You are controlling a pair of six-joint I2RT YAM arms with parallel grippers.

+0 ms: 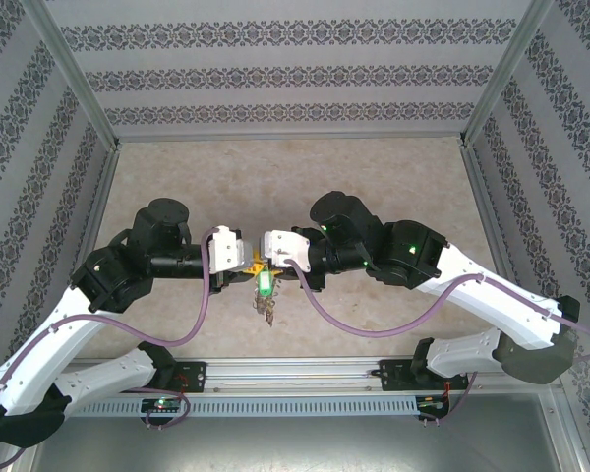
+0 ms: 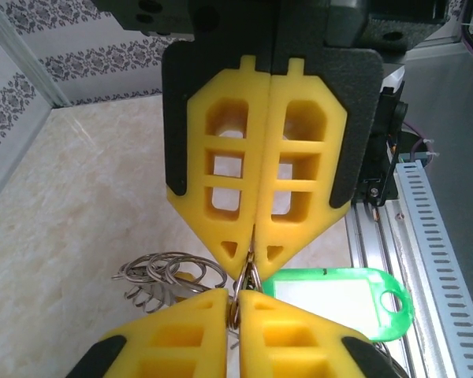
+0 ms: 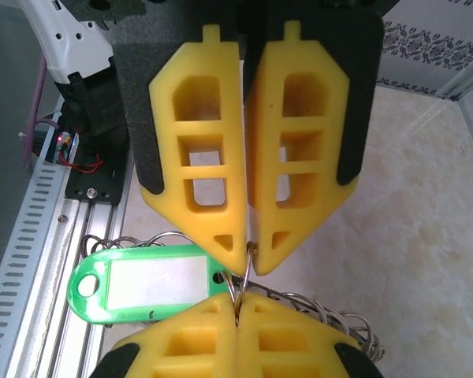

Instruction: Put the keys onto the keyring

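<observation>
Ring: thin grey metal keyring (image 2: 247, 277), held in the air over the middle of the table and pinched edge-on where the two grippers meet tip to tip.
Tagged key: green plastic key tag (image 3: 142, 283) with a white label window, hanging just beside the ring on the side nearer the arm bases. Whether it is already threaded on cannot be told.
Other keys: bunch of small silvery loops and keys (image 2: 167, 272) hanging below the ring.
Left gripper: the left gripper (image 2: 252, 253) has its yellow latticed fingers slightly apart and closing, with the ring's wire between the very tips.
Right gripper: the right gripper (image 3: 248, 260) faces it with its fingers together on the same wire.
Step in hand: probably steadying the ring from both sides so a key can be worked along it.
Doing it well: keep both pinches at the tips and the wire taut between them. Move one arm at a time and turn slowly, so the thin wire neither slips nor snags the loops.
Surroundings: pale marbled tabletop (image 1: 374, 324), with a slotted metal rail (image 2: 433, 236) along its near edge.
</observation>
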